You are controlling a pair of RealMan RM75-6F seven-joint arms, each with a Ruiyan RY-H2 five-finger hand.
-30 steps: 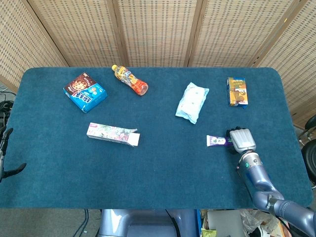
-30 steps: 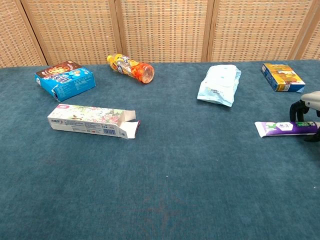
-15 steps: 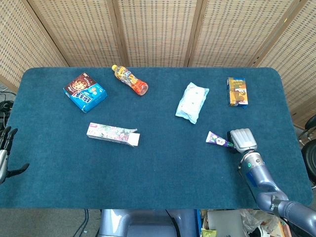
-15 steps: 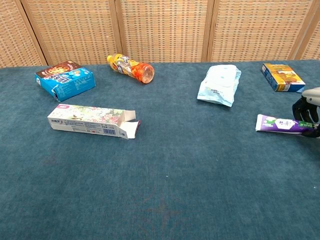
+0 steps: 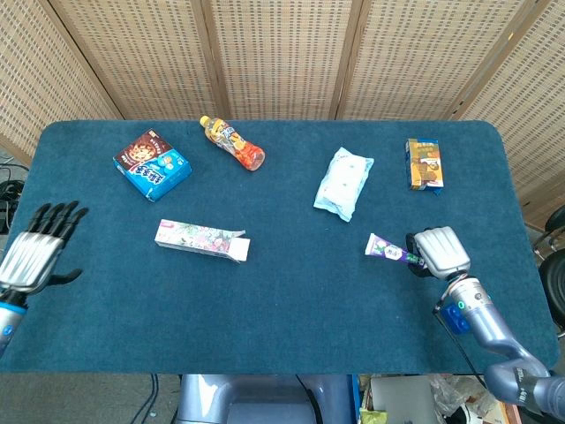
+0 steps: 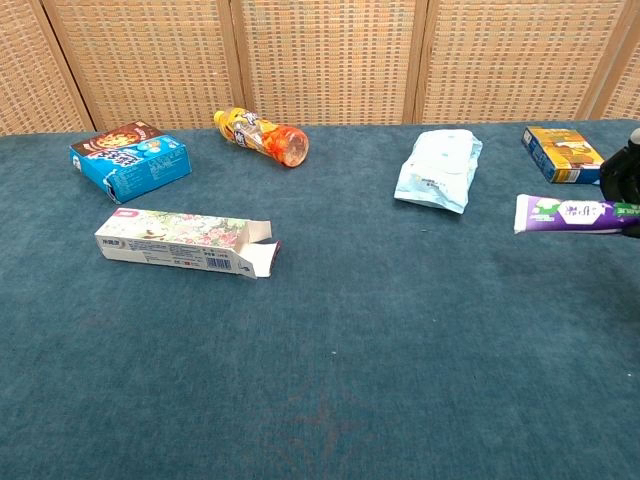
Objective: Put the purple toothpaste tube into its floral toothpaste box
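Observation:
My right hand grips the purple toothpaste tube at the table's right side and holds it lifted off the cloth. In the chest view the purple toothpaste tube hangs level, and only dark fingers show at the frame's right edge. The floral toothpaste box lies left of centre, its flap end open toward the right; the chest view shows the floral toothpaste box too. My left hand hovers at the table's left edge, fingers spread, holding nothing.
On the blue table lie a blue snack box, an orange bottle on its side, a pale wipes pack and a small yellow-blue carton. Wicker screens stand behind.
My right hand has lifted the tube off the table and raised it. My left hand has come up into view over the table's left edge.

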